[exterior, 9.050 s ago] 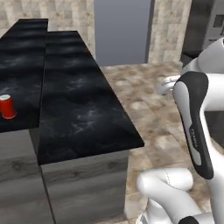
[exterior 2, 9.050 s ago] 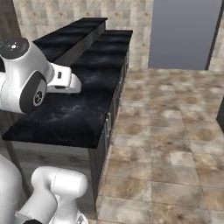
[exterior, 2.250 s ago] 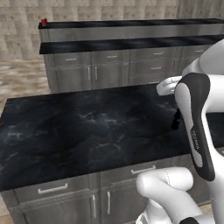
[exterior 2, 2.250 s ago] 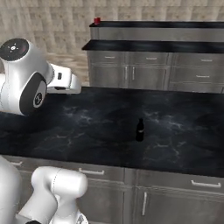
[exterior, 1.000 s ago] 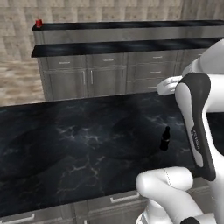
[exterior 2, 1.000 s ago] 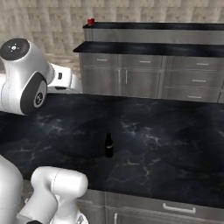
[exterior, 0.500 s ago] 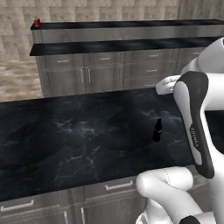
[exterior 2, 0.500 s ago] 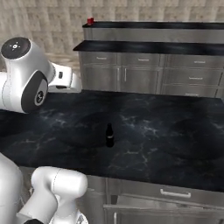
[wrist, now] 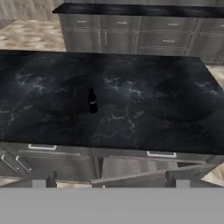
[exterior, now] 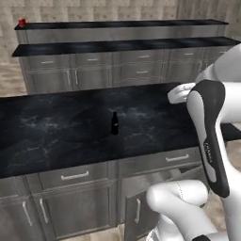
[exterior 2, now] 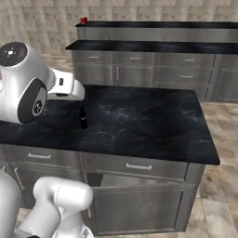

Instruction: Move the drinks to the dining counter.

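- Compared with half a second back, both base views have swung: the near counter block (exterior: 56, 136) now shows its drawer fronts and its right end, so the camera has shifted while the bottle (exterior: 114, 123) keeps its spot on the stone top.
- Upright on the near counter block, the slim dark bottle stands well in from every edge, a little nearer the robot's front edge than the far one in the hand view.
- Beyond the near counter block, across a strip of floor, runs the dining counter (exterior 2: 153, 46) with its raised ledge and grey drawers.
- One red can (exterior: 21, 22) sits on the raised ledge at the dining counter's left end, well apart from the bottle.
- Gripper (wrist: 110, 181): its two dark fingertips rise at the bottom of the hand view, wide apart, with nothing between them; it hangs back from the near counter block's front edge, well short of the bottle.
- Below the block's top, a cabinet door (exterior: 133, 212) stands ajar beside the robot's base.
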You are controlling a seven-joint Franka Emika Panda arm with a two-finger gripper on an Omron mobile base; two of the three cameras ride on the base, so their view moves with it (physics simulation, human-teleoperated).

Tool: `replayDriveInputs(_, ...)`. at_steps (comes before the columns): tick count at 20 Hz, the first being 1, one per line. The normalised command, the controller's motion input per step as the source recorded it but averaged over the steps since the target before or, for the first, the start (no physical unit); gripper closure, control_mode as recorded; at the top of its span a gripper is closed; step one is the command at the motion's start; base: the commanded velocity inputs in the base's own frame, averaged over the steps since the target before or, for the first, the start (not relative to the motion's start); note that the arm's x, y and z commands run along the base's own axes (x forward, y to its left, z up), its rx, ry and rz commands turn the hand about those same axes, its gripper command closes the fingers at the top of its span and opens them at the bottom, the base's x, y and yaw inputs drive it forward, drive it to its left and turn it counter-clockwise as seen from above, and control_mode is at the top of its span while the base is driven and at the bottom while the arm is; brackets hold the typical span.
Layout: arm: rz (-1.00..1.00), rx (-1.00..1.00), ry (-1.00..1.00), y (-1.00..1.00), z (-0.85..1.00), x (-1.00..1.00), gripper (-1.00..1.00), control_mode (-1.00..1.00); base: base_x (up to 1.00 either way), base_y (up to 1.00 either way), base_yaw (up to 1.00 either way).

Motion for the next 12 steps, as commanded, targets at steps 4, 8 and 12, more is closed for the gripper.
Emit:
replayDriveInputs(4, 0.0, 0.0, 0.0, 0.0, 0.0, 0.0, -1.0, 1.0, 0.97, -0.34, 0.0)
replayDriveInputs(8, 0.0, 0.0, 0.0, 0.0, 0.0, 0.0, -1.0, 1.0, 1.0, 0.42, 0.0)
replayDriveInputs(12, 0.0, 0.0, 0.0, 0.0, 0.0, 0.0, -1.0, 1.0, 1.0, 1.0, 0.0)
